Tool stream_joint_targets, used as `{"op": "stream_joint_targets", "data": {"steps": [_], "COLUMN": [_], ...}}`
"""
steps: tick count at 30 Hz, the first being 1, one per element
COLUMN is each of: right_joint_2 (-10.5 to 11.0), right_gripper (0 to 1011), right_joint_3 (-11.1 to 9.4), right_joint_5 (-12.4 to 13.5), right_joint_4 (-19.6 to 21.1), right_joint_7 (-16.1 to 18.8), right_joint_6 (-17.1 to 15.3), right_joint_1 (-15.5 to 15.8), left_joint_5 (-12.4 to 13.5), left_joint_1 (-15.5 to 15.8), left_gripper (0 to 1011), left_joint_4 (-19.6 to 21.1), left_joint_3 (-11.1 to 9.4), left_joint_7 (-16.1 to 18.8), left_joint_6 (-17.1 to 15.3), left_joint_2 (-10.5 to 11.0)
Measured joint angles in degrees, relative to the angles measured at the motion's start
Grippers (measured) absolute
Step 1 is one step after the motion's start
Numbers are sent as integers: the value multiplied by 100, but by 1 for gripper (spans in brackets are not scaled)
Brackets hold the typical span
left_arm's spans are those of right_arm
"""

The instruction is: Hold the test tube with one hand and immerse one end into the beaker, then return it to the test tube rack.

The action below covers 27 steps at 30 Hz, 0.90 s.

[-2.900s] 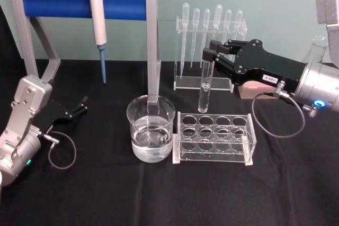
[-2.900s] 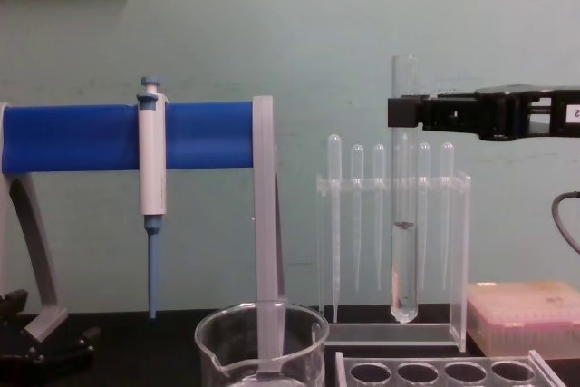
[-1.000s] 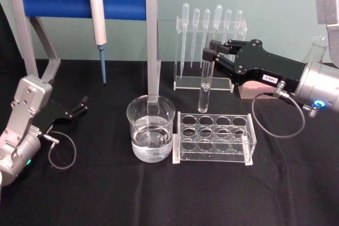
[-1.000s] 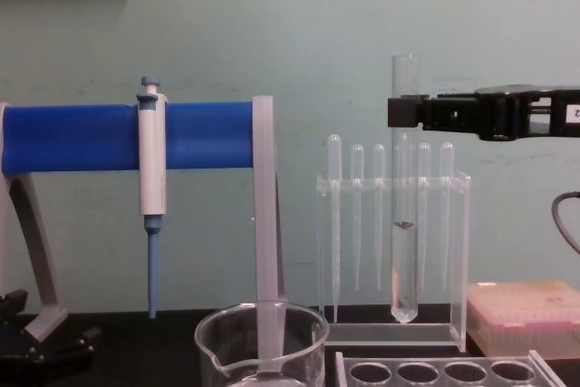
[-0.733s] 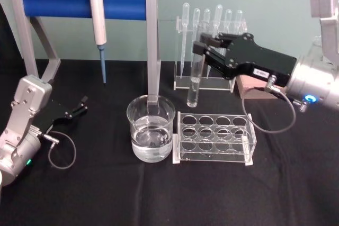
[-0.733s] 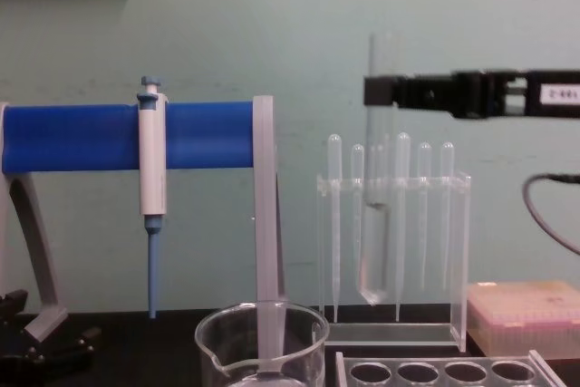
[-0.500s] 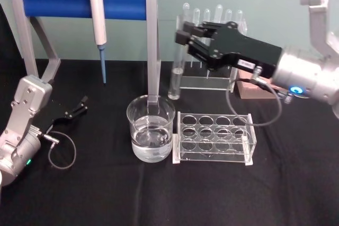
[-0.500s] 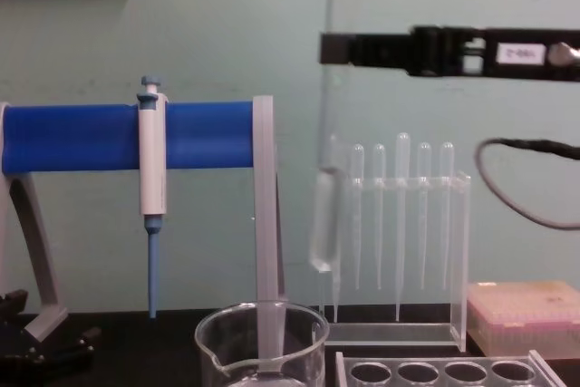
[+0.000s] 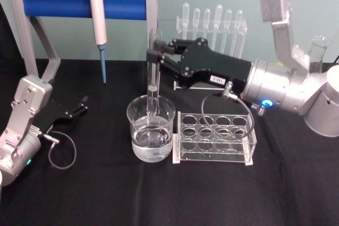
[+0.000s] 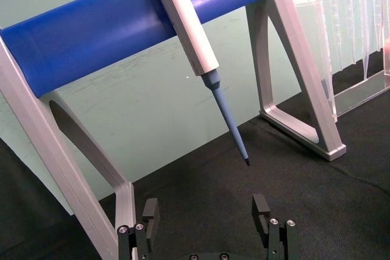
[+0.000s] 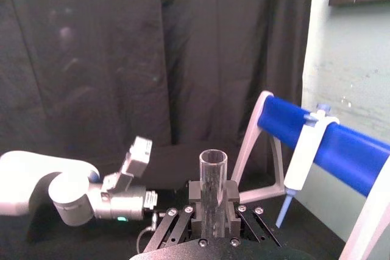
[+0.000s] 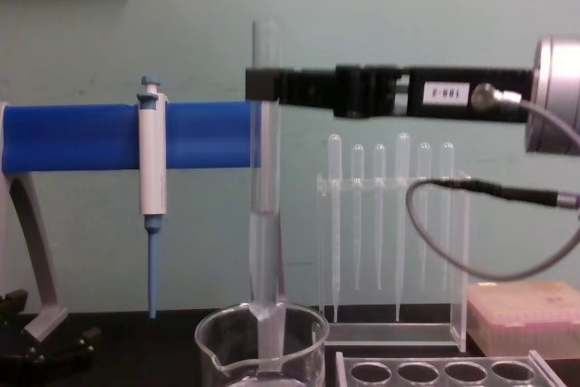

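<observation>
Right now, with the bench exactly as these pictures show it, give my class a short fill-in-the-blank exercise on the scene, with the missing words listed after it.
1. The right pincer is shut on the ____.
2. The held glassware stands upright, its lower end at the mouth of the ____.
3. The left pincer, parked at the left, is ____.

Missing words: test tube; beaker; open.
</observation>
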State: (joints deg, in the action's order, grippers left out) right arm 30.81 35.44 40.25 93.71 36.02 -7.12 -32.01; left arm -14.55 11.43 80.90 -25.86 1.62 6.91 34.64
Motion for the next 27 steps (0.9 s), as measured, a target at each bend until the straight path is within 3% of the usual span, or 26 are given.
{"op": "stream_joint_targets", "data": {"steps": [13,27], "right_joint_2": [-345,-689], "right_gripper": [228,228], "right_joint_3": [221,263], "right_joint_5": [-439,-1069], "right_joint_4": [-834,-1305], "right_joint_7": [49,-87], "right_joint_6": [469,1101], "right_joint_1": [185,313], "left_joint_5": [0,0], "left_joint_1": [0,0], "left_gripper": [1000,1000], "left_joint_4": [0,0], "left_joint_3": [0,0], "left_joint_7": [0,0], "left_joint_6": [0,0], "left_joint_2": [0,0]}}
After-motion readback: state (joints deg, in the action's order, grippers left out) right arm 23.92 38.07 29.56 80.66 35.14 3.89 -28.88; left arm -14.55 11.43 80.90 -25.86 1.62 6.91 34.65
